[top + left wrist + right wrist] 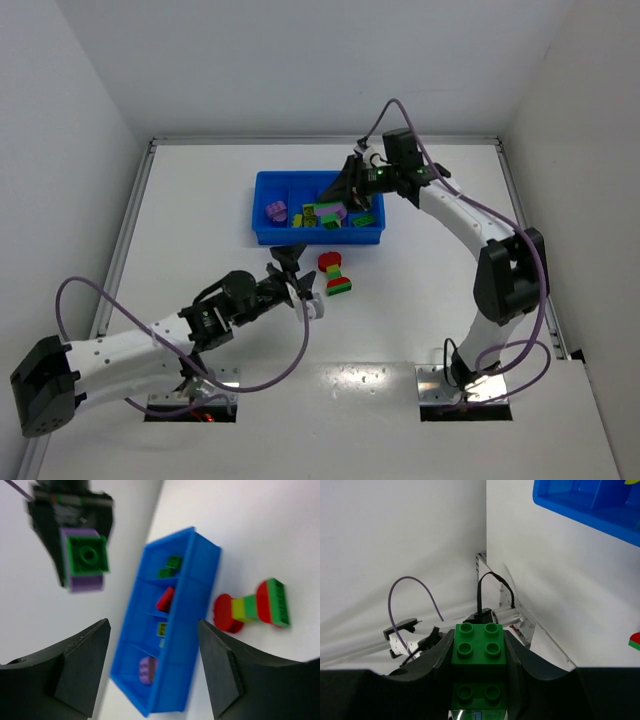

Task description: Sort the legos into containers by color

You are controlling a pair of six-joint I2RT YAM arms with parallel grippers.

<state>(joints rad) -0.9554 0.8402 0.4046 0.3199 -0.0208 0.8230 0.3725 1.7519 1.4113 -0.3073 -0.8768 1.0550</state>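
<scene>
The blue tray (pixel 264 228) lies at the table's far middle with four compartments; it also shows in the left wrist view (pixel 192 630) and at the top right of the right wrist view (pixel 590 502). It holds a purple brick (pixel 275 211), yellow-green bricks (pixel 310 215), a red brick (pixel 165 599) and green bricks (pixel 363 218). My right gripper (pixel 350 193) hangs over the tray, shut on a green brick (pixel 480 647) with purple on it (pixel 86 582). A red, yellow-green and green stack (pixel 337 273) lies on the table in front of the tray. My left gripper (pixel 293 266) is open and empty just left of that stack.
White walls close the table on the left, back and right. A metal rail (pixel 128 235) runs along the left edge. The arm bases stand at the near edge, with a purple cable (pixel 290 350) looping from the left arm.
</scene>
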